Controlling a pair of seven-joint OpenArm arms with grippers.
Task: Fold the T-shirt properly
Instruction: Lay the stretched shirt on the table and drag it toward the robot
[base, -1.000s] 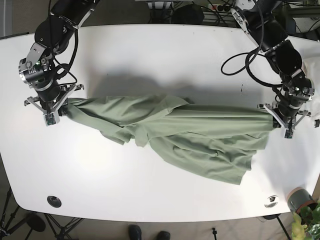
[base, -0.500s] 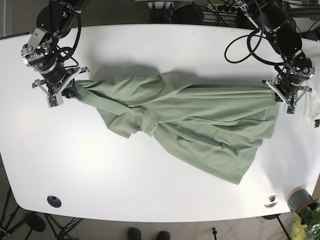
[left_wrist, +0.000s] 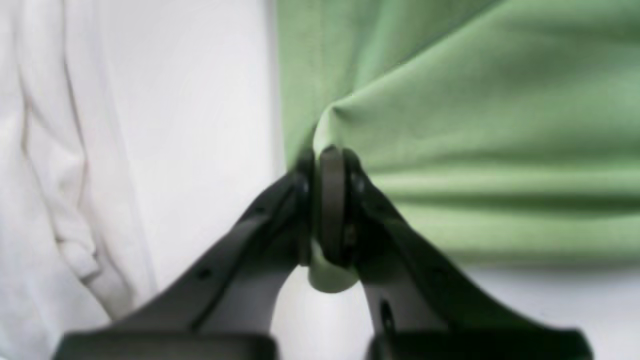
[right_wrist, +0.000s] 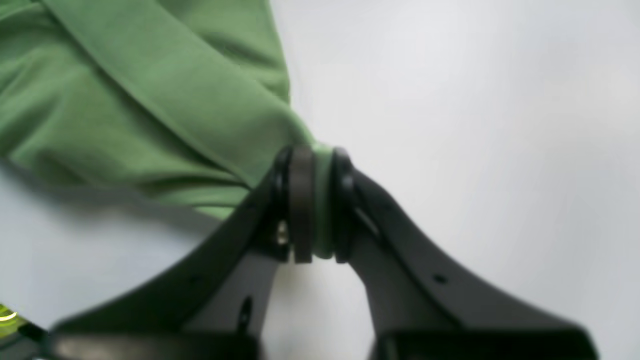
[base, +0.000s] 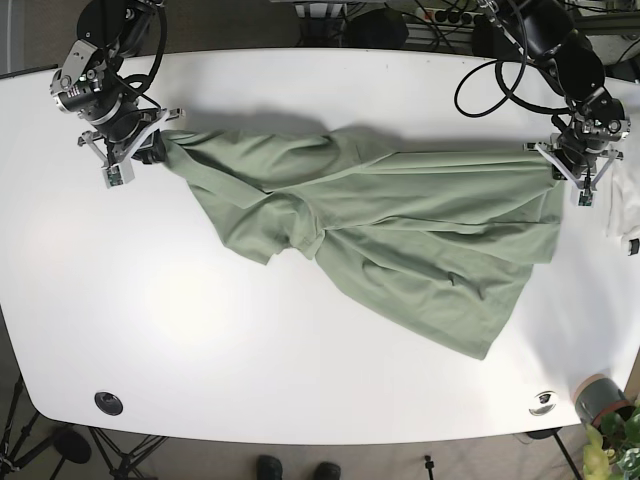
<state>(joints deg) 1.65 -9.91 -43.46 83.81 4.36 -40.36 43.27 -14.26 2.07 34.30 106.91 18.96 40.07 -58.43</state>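
A sage-green T-shirt (base: 380, 235) is stretched across the white table, rumpled and twisted, with a sleeve bunched left of the middle and its hem trailing toward the front right. My right gripper (base: 150, 148) sits at the base view's far left, shut on a pinch of the shirt's edge (right_wrist: 320, 200). At the far right, my left gripper (base: 562, 164) is shut on the opposite edge (left_wrist: 330, 150). A fold of green cloth shows between both pairs of black fingers (left_wrist: 280, 210) in the wrist views.
The white table (base: 300, 90) fills the base view. A white cloth (base: 625, 205) lies at its right edge, close to my left gripper. A round black fitting (base: 108, 403) and a silver one (base: 543, 402) are set near the front edge, with a grey pot (base: 597, 398) beyond.
Both grippers have carried the shirt's held edges toward the back of the table. The shirt has spread wider, and its body drags after them.
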